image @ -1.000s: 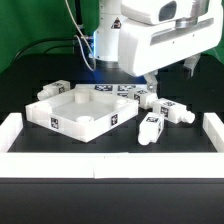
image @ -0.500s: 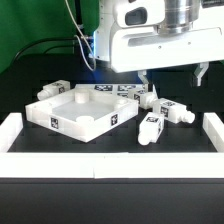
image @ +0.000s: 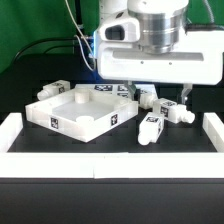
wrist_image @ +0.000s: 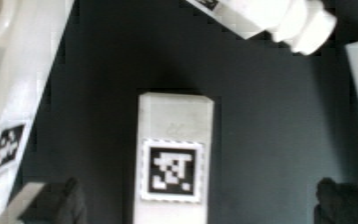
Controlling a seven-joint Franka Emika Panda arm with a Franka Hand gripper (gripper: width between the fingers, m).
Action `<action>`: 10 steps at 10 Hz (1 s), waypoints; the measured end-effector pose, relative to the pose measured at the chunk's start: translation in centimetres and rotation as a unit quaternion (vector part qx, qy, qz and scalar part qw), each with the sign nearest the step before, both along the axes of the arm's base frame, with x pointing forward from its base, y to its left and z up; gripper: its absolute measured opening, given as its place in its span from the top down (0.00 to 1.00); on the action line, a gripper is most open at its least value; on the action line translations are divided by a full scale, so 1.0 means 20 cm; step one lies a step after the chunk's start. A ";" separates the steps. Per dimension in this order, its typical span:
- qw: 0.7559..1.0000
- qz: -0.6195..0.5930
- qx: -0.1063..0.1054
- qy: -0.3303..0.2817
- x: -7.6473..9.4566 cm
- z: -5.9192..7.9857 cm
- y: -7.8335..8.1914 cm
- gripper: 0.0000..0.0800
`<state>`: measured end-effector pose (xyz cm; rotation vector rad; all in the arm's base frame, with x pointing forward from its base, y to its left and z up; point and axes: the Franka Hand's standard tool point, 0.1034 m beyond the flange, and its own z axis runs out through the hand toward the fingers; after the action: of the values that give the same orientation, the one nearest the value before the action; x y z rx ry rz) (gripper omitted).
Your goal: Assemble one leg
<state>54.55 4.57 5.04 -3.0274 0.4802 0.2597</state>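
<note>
- Staring straight down from the wrist at the leg (wrist_image: 176, 135): lying flat on the black table (wrist_image: 87, 100), tag side up, at roughly 3 o'clock from the white panel (image: 75, 115) in the exterior view, with a second leg (wrist_image: 274, 25) near but apart.
- Guessing light, rigid, smooth plastic: a bit slippery, hardly fragile, and not expecting any give under a squeeze.
- Best to pinch across the two long flat sides around mid-length, so no tipping out on the lift.
- Carrying nothing in the gripper (image: 163, 96) right now: jaws spread wide, straddling the leg with a gap on each side.
- Compared with a second ago: dropped lower and squared up over the legs, no longer tilted. Left the panel and all the legs exactly where they were.
</note>
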 end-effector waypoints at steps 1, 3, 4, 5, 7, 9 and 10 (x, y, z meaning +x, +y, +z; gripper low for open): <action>1.000 -0.001 0.000 -0.007 0.01 -0.07 0.00 0.19; 1.000 0.001 0.001 -0.017 0.03 -0.14 0.02 0.19; 1.000 0.005 0.000 -0.030 0.04 -0.17 0.02 0.19; 0.999 0.011 -0.002 -0.051 0.06 -0.20 0.03 0.19; 0.998 0.024 0.000 -0.061 0.06 -0.21 0.03 0.32; 0.998 0.024 0.000 -0.061 0.06 -0.21 0.03 0.65; 0.998 0.024 0.000 -0.061 0.06 -0.21 0.03 0.65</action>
<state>55.78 5.12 0.91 -3.0348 0.3973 0.0776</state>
